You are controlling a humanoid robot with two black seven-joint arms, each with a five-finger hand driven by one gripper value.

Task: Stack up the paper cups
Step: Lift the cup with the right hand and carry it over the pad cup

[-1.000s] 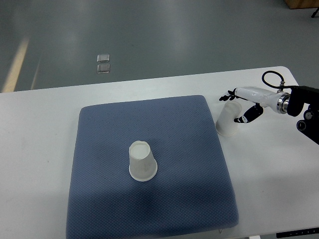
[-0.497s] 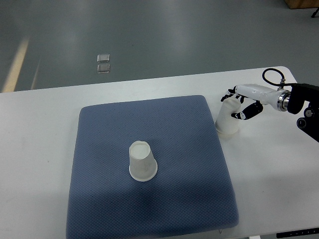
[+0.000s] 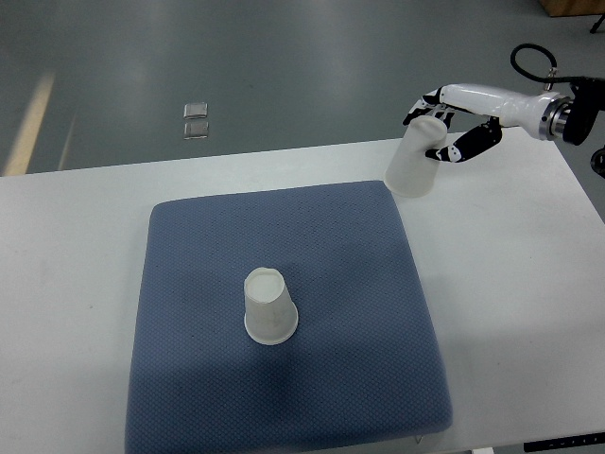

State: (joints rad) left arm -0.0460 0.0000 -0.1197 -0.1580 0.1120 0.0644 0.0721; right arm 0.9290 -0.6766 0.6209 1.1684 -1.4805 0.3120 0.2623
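Note:
One white paper cup stands upside down near the middle of the blue-grey mat. My right hand comes in from the right edge and is shut on a second white paper cup, held upside down in the air above the mat's far right corner. The fingers wrap the cup's upper part. The left arm is out of view.
The mat lies on a white table. The table's far edge runs just behind the mat, with grey floor beyond. A small clear object lies on the floor.
My right hand closed on the cup beside the mat's right edge, lifted it off the table and carried it up and slightly left.

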